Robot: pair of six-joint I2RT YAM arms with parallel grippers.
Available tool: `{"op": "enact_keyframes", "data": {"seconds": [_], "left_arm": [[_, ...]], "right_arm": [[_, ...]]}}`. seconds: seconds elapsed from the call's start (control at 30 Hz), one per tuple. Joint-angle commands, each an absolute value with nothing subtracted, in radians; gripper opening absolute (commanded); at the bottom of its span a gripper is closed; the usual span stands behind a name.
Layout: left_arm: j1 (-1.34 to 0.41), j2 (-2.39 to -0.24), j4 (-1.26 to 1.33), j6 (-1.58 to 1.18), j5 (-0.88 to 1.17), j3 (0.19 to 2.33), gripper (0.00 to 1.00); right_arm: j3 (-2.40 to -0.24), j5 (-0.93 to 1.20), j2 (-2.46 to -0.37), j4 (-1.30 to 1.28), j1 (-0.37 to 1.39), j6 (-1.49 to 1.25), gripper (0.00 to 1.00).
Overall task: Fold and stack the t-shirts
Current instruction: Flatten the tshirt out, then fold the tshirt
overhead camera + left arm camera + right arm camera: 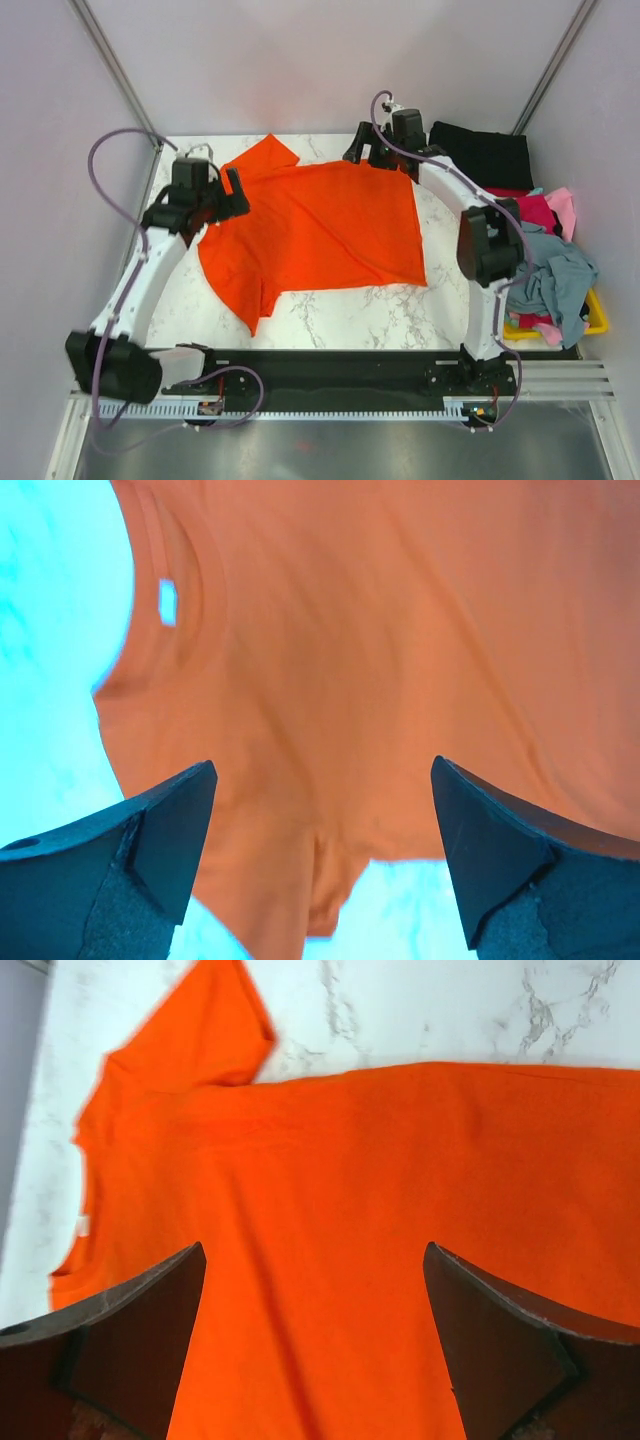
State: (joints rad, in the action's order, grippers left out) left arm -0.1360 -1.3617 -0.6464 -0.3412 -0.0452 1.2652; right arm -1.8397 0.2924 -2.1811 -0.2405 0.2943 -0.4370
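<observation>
The left gripper (232, 188) hangs over the collar end of the bright orange cotton t-shirt (320, 230), its jaws spread wide with nothing between them. A small pale tag (167, 600) sits inside the neckline, too small to read. The orange shirt lies spread flat on the white marble-patterned table (330, 315), between the two arms, collar to the left and hem to the right, one sleeve pointing to the far side and the other toward the near edge. The right gripper (362, 150) hovers at the shirt's far edge, jaws likewise wide apart and empty. Further right, a black cloth t-shirt (490, 155) lies flat in the table's far corner. Near it, a yellow plastic bin (597, 318) holds a loose heap: a grey-blue shirt (560, 275) on top, pink (562, 205) and red (535, 212) cloth beside it. The right arm's elbow stands before this heap.
</observation>
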Motion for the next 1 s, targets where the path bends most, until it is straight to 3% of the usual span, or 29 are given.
{"op": "enact_keyframes", "data": {"seconds": [0.0, 0.27, 0.37, 0.63, 0.8, 0.97], "left_arm": [[-0.221, -1.194, -0.725, -0.478, -0.123, 1.024, 0.95], [-0.607, -0.973, -0.903, -0.898, -0.193, 0.720, 0.84], [-0.767, -0.939, -0.995, -1.063, -0.279, 0.689, 0.84], [-0.966, -0.997, -1.009, -1.246, -0.330, 0.637, 0.71], [-0.988, -1.167, -1.005, -1.267, -0.398, 0.657, 0.68], [-0.973, -1.181, -0.993, -1.282, -0.486, 0.635, 0.63]], "right_arm": [[-1.628, 0.270, -1.936, -0.153, 0.327, -0.480, 0.98], [-1.061, 0.149, -1.539, -0.077, 0.403, -0.557, 0.98], [-0.976, 0.158, -1.465, -0.077, 0.407, -0.557, 0.98], [-0.960, 0.159, -1.425, -0.124, 0.407, -0.509, 0.98], [-0.963, 0.166, -1.410, -0.130, 0.407, -0.503, 0.98], [-0.953, 0.164, -1.399, -0.144, 0.405, -0.476, 0.98]]}}
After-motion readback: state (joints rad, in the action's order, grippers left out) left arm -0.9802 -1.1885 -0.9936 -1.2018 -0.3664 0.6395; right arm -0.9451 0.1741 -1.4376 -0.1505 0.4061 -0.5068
